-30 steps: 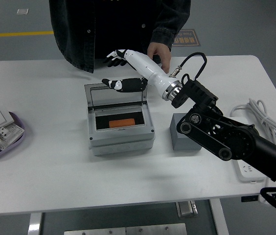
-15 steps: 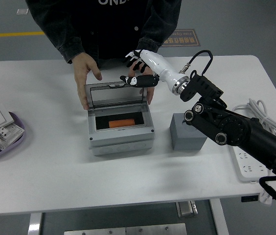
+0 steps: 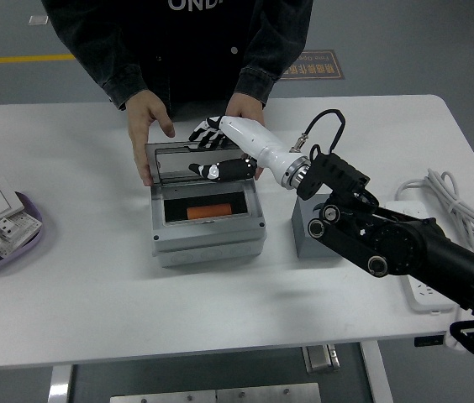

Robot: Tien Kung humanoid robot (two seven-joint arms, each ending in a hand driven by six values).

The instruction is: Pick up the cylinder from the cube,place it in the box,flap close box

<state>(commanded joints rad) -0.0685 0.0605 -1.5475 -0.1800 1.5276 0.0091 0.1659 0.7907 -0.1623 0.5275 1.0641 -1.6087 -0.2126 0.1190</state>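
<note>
A grey box (image 3: 209, 239) stands mid-table with its clear lid (image 3: 195, 162) raised at the back. An orange cylinder (image 3: 211, 211) lies inside it. The grey cube (image 3: 308, 238) sits right of the box, partly hidden by my right arm, with nothing on top. My right hand (image 3: 213, 151) reaches over the lid with fingers spread, holding nothing. A person's hands (image 3: 145, 126) grip the lid's left and right ends. My left arm is out of view.
A purple dish (image 3: 27, 228) with white parts sits at the far left. A white power strip (image 3: 426, 294) and coiled cable (image 3: 451, 204) lie at the right edge. The person stands at the far side of the table.
The person brought both hands to the lid's sides. My right hand rose up and back, then came down and left over the lid.
</note>
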